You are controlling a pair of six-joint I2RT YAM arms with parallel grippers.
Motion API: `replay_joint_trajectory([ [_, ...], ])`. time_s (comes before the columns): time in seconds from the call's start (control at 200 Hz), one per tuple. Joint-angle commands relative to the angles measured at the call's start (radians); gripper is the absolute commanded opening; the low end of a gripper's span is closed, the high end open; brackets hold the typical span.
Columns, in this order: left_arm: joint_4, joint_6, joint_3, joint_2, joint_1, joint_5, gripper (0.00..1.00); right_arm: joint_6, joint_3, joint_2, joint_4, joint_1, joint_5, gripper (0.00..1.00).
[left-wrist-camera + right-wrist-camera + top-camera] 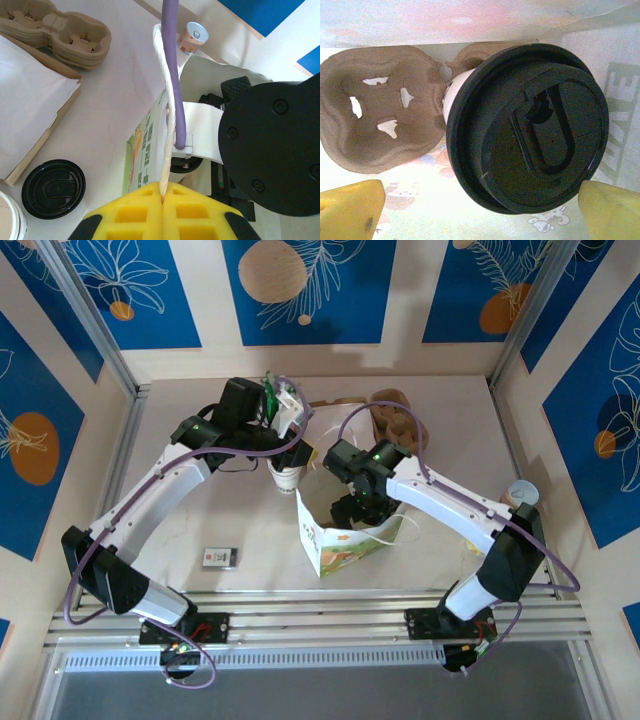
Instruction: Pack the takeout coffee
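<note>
pale, faintly veined tabletop point(200, 510); cream walls with blue leaf-print panels point(300, 290). printed paper bag point(345, 540) stands mid-table. left gripper point(162, 197) clenched on the bag's twisted paper handle point(167, 115). right gripper point(480, 215) is down inside the bag, fingers spread wide. takeout coffee point(527, 130) sits in a pulp carrier point(385, 105) on the bag floor. loose black lid point(53, 188) lies on the table near the bag.
</note>
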Motion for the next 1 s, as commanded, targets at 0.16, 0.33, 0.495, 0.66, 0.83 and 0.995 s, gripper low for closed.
replay_joint_trajectory([
  [0.16,-0.027,0.031,0.031,-0.011,-0.014,0.023,0.00,0.018,0.020,-0.038,-0.020,0.006,0.006,0.99],
  [0.33,-0.029,0.032,0.033,-0.011,-0.014,0.020,0.00,0.019,0.027,-0.045,-0.018,0.009,-0.001,0.99],
  [0.495,-0.028,0.032,0.033,-0.011,-0.015,0.021,0.00,0.022,0.032,-0.048,-0.023,0.014,-0.001,0.99],
  [0.66,-0.032,0.032,0.034,-0.011,-0.015,0.021,0.00,0.022,0.036,-0.051,-0.025,0.020,0.000,0.99],
  [0.83,-0.034,0.034,0.036,-0.009,-0.016,0.020,0.00,0.022,0.038,-0.052,-0.029,0.022,0.004,0.99],
  [0.995,-0.034,0.036,0.035,-0.010,-0.017,0.018,0.00,0.022,0.042,-0.053,-0.034,0.022,0.005,0.99],
])
